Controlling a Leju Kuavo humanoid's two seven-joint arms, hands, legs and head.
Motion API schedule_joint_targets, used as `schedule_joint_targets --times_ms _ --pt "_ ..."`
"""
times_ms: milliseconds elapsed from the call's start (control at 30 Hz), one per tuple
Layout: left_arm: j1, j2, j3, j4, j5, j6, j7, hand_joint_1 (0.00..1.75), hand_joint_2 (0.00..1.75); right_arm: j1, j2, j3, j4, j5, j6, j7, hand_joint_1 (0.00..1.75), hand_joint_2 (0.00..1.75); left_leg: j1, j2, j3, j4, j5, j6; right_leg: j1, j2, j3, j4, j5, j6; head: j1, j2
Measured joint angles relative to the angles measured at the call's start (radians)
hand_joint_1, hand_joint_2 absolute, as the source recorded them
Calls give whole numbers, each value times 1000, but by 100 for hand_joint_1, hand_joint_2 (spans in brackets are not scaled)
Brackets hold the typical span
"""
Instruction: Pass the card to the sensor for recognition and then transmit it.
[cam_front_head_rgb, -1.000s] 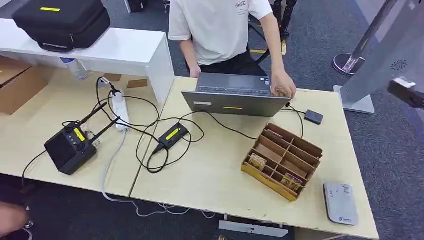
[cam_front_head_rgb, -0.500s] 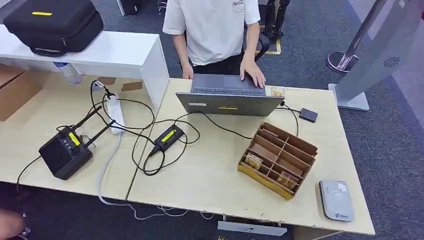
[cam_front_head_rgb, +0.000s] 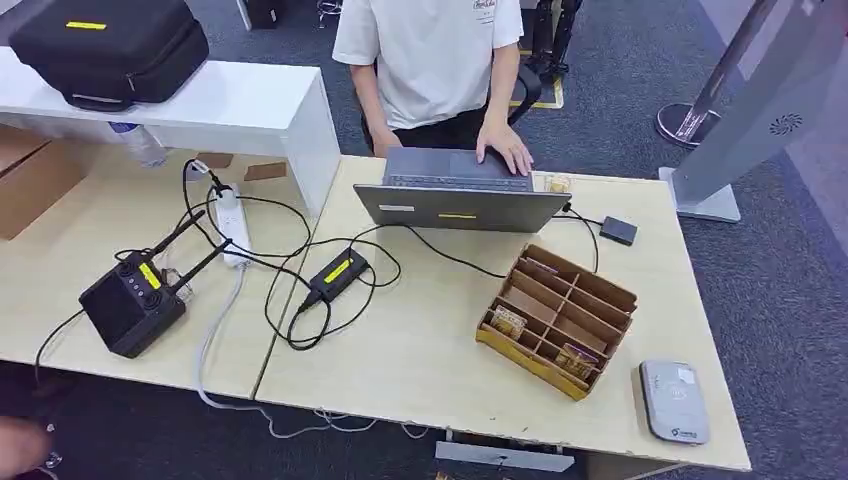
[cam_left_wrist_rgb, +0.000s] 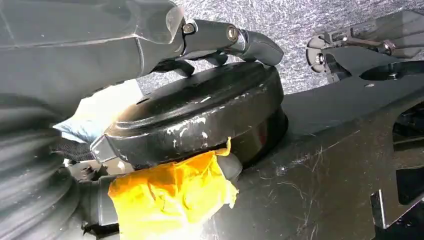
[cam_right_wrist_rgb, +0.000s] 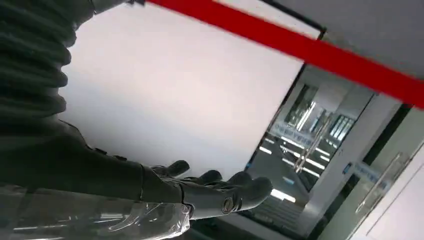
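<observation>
Sensor (cam_front_head_rgb: 674, 400) near table (cam_front_head_rgb: 420, 370) edge

Grey sensor (cam_front_head_rgb: 674, 401), brown organizer (cam_front_head_rgb: 560, 318), black case (cam_front_head_rgb: 105, 45)

Desk clutter and a person at a laptop

A person (cam_front_head_rgb: 432, 55) types on the laptop (cam_front_head_rgb: 460, 192); a power strip (cam_front_head_rgb: 234, 225), black radio box (cam_front_head_rgb: 133, 303) and black case (cam_front_head_rgb: 105, 45) sit left.

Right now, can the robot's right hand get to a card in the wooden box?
Probably yes. The wooden box sits open-topped near the table's right front, nothing covers its cards, and the right hand holds nothing, though it is raised away from the table.
</observation>
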Motion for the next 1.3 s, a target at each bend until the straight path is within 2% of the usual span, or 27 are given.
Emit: schedule_joint_targets --times_ms 67,133,167,233,267,300,333,367,400,500,633,767,1000,1300 --pt "2 -11 49 0 -94 -23 29 0 175 55 26 -31 5 9 -3 7 0 175 0 0 0 0 0 0 0 0 0 0 0 0 -1 0" --pt "13 -21 202 0 -367 -46 59 0 175 100 51 -63 10 14 -5 11 0 175 0 -1 0 0 0 0 -1 0 0 0 0 0 0 0" --pt "20 -26 290 0 -559 -53 66 0 175 115 60 -71 15 -25 -19 21 0 175 0 0 0 -1 0 0 -1 0 -1 0 0 0 -2 0" --pt "36 -42 558 0 -1043 -58 74 0 175 132 80 -2 42 -258 -74 49 0 175 0 1 0 -1 0 0 0 1 -1 0 0 0 -1 0" --pt "44 -50 665 0 -1223 -59 76 0 175 143 85 60 47 -389 -84 60 0 175 1 1 0 -1 0 0 1 1 -1 0 0 0 0 0" --pt "49 -58 755 0 -1366 -61 77 0 175 153 91 128 52 -490 -85 70 0 175 1 2 0 -1 0 0 1 2 -1 0 0 0 0 0" --pt "53 -64 823 0 -1455 -63 78 0 175 165 97 184 58 -539 -85 73 0 175 1 4 0 -1 0 0 1 2 -1 0 0 0 0 0" --pt "56 -69 870 0 -1481 -63 79 0 175 176 103 219 61 -545 -86 76 0 175 0 5 0 -1 0 0 0 4 -1 0 0 0 -1 0" --pt "59 -72 919 0 -1453 -63 81 0 175 186 111 254 64 -551 -86 76 0 175 0 6 0 -1 -1 -1 0 5 -2 0 0 -1 0 0" --pt "76 -74 1017 0 -1228 -63 86 0 175 207 126 319 75 -553 -85 79 0 175 1 8 1 -1 -1 -1 0 7 -4 0 1 -1 -1 0" --pt "84 -76 1083 0 -1191 -61 90 0 175 216 137 356 84 -553 -85 79 0 175 1 8 0 -1 0 -1 1 7 -4 0 1 -1 0 0" --pt "86 -77 1114 0 -1189 -60 94 0 175 227 145 370 88 -554 -85 79 0 175 1 8 0 -1 0 -2 1 7 -4 0 1 -1 -1 0" --pt "87 -77 1119 0 -1188 -58 95 0 175 230 150 372 89 -554 -85 79 0 175 1 8 0 -1 0 -2 1 7 -4 0 1 -1 0 0" --pt "89 -77 1143 0 -1183 -53 96 0 175 310 232 372 100 -570 -84 85 0 175 1 8 0 -1 -1 -2 1 7 -4 0 0 -2 0 0"
